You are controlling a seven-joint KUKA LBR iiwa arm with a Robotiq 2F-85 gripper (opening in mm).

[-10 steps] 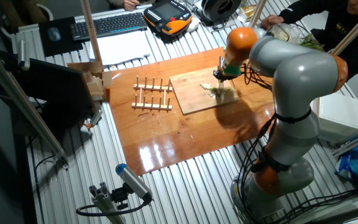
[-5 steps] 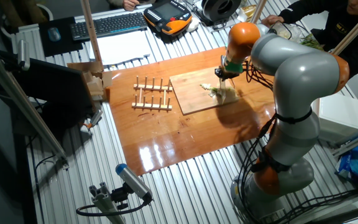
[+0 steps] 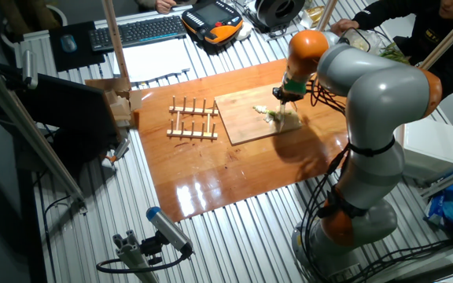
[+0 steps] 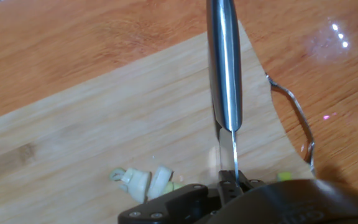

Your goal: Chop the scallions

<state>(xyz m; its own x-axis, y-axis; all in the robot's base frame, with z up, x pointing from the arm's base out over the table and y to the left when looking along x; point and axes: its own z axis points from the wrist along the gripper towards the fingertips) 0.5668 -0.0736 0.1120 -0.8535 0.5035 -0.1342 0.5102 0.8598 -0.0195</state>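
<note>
Gripper (image 3: 283,96) clamped on a knife (image 4: 223,68) above the cutting board (image 3: 242,118), with the scallions (image 3: 276,116) just beside it.

Seen from the hand view, the knife's shiny steel part runs straight away from the black gripper body at the bottom edge, with its narrow end seated in the gripper; the closed jaws hold it there. Short cream-white scallions (image 4: 143,181) lie on the pale wooden board just left of the knife, close against the gripper body, and a small green bit shows to the right. From the fixed view they sit near the board's right end, under the arm's orange wrist. No brand, label or writing can be read in either view.
</note>
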